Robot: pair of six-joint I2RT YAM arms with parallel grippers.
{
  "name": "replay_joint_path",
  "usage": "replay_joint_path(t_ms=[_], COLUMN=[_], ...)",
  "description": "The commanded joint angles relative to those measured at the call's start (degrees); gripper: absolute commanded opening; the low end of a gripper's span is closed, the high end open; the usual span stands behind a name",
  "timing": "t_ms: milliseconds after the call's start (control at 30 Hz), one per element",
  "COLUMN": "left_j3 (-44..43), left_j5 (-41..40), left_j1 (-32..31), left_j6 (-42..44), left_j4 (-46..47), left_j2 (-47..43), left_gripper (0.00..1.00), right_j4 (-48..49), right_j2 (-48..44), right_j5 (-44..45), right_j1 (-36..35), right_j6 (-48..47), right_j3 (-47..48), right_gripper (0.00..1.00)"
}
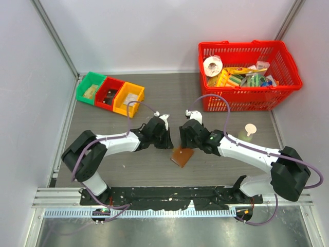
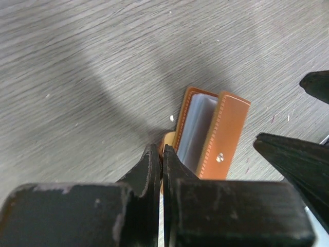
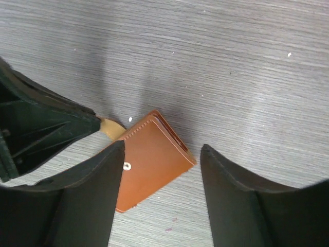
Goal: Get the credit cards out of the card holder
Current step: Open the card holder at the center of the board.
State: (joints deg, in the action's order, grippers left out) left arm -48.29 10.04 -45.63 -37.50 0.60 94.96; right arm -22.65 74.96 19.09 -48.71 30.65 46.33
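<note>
The brown card holder (image 1: pixel 182 156) lies on the grey table between my two grippers, partly open. In the left wrist view (image 2: pixel 223 136) its covers gape and pale blue-white inner leaves (image 2: pixel 198 128) show; I cannot tell cards from panels. My left gripper (image 2: pixel 162 154) is shut on the holder's tan tab (image 3: pixel 110 128) at its edge. It also shows in the top view (image 1: pixel 167 141). My right gripper (image 3: pixel 163 149) is open and hovers over the holder (image 3: pixel 154 159), one finger on each side, not touching. In the top view it (image 1: pixel 186 139) sits just above the holder.
A red basket (image 1: pixel 241 103) full of groceries stands at the back right. Green (image 1: pixel 90 87), red (image 1: pixel 109 93) and yellow (image 1: pixel 128 99) bins stand at the back left. A small pale round-headed object (image 1: pixel 250 129) lies behind the right arm.
</note>
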Motion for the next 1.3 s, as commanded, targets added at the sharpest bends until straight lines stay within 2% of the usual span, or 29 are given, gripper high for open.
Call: replay_joint_path(t_ms=[0,33,67,167,367,567,833,1000,1167,1267], left_j3=[3.3,4.4,5.8,8.9,9.4,6.8,7.2,7.2,6.4,5.7], left_j5=[-8.8,-9.5,-12.7,-15.4,-16.5,-17.2,-17.6,-18.5,-19.0,-19.0], left_j1=[-0.2,-0.2,-0.2,-0.3,-0.7,-0.7,-0.7,-0.7,-0.7,-0.7], left_j6=[-3.5,-5.2,-7.0,-9.9,-10.6,-8.9,-8.8,-8.5,-7.6,-7.4], left_j4=[-0.4,-0.4,-0.4,-0.4,-4.4,-7.1,-8.1,-9.9,-11.3,-12.4], left_j2=[-8.2,-10.2,-12.1,-18.0,-24.2,-25.6,-26.0,-27.9,-28.4,-27.4], left_gripper=[0.00,0.00,0.00,0.00,0.00,0.00,0.00,0.00,0.00,0.00], right_j4=[1.7,1.6,1.6,0.6,0.2,-0.1,0.5,4.4,13.0,14.2], right_j2=[1.8,2.9,3.5,6.9,12.3,14.4,12.8,11.5,11.8,12.7], right_j5=[-1.9,-2.6,-2.9,-3.3,-4.9,-3.8,-1.0,-1.7,-5.9,-5.9], right_j1=[0.1,0.0,-0.1,-0.7,-2.4,-2.4,0.1,1.9,2.4,2.3], right_j6=[1.0,1.2,1.3,2.3,3.2,3.1,3.2,2.7,1.2,1.3], right_j3=[3.8,4.4,5.7,8.6,16.0,17.2,8.7,2.8,-3.0,-4.0], right_gripper=[0.70,0.74,0.76,0.81,0.83,0.83,0.69,0.46,0.45,0.45])
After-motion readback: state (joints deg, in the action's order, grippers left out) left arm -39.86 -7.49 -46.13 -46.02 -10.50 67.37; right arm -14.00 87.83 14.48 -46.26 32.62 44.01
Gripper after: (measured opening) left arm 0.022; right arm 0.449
